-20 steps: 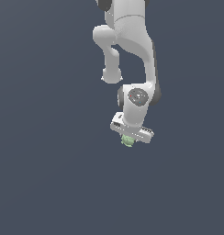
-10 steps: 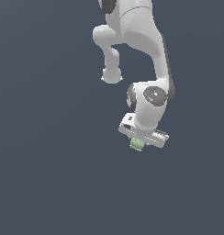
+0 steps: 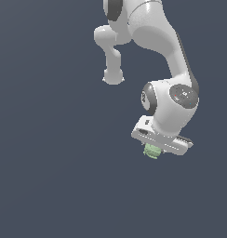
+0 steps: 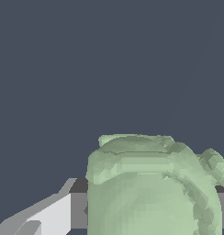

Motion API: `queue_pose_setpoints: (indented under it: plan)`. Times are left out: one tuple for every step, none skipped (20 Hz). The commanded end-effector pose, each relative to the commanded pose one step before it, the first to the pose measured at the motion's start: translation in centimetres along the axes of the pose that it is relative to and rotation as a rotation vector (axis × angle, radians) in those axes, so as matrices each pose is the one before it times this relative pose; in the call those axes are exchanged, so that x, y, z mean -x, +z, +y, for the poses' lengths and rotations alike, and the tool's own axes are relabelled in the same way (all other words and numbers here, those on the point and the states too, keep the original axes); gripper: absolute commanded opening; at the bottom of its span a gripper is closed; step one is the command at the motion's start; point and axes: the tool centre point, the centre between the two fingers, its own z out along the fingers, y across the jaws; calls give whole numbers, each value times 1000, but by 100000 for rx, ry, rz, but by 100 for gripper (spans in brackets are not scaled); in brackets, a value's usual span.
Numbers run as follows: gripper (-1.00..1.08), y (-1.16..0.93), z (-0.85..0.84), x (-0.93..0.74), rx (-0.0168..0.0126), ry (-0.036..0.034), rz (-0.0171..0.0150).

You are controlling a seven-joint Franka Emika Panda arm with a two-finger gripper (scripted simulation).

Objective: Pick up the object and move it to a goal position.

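Observation:
The object (image 3: 151, 151) is a small pale green lumpy item with knobbly edges. It sits under the white hand of my arm in the exterior view. My gripper (image 3: 153, 149) is shut on it and holds it above the dark floor. In the wrist view the object (image 4: 153, 188) fills the near part of the picture, pressed between the grey fingers (image 4: 77, 209). The fingers are mostly hidden behind the hand in the exterior view.
The white arm (image 3: 157, 42) reaches down from the top of the exterior view. A plain dark grey-blue floor (image 3: 50, 176) surrounds it. No goal marker shows.
My gripper has carried the object toward the exterior view's right and slightly lower, and the wrist has swung with it.

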Motion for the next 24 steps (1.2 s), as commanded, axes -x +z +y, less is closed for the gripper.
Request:
queue_pose_setpoints:
  plan:
    - [-100,-862,-1197,-456,39,49,-22]
    - [-100,-310,-446,-171,0,0,0]
    - [-100,-299,-432,-167,0,0,0]
    - [-100,-288,-418,-163,0,0,0]
    - [-100,-277,-403,-159,0,0,0]
    - [-100,-258,-376,-150,0,0,0]
    - [-100,-236,-345,-138,0,0,0]
    - [-100,-215,-316,-128,0,0,0]
    - [-100,-196,-289,-118,0,0,0]
    - [-100,-177,-263,-109,0,0,0]
    - [-100,-159,-238,-101,0,0,0]
    - [-100,-143,-216,-93,0,0,0]
    - [-100,-129,-195,-85,0,0,0]
    - [-100,-116,-176,-77,0,0,0]
    - [-100,-103,-157,-69,0,0,0]
    - [-100,-90,-138,-61,0,0,0]
    - [-100,-78,-121,-54,0,0,0]
    - [-100,-67,-104,-48,0,0,0]
    - [-100,-55,-87,-41,0,0,0]
    - [-100,-44,-71,-35,0,0,0]
    - [-100,-33,-56,-29,0,0,0]
    - [-100,-22,-41,-24,0,0,0]
    - [-100,-12,-26,-18,0,0,0]
    - [-100,-3,-12,-12,0,0,0]
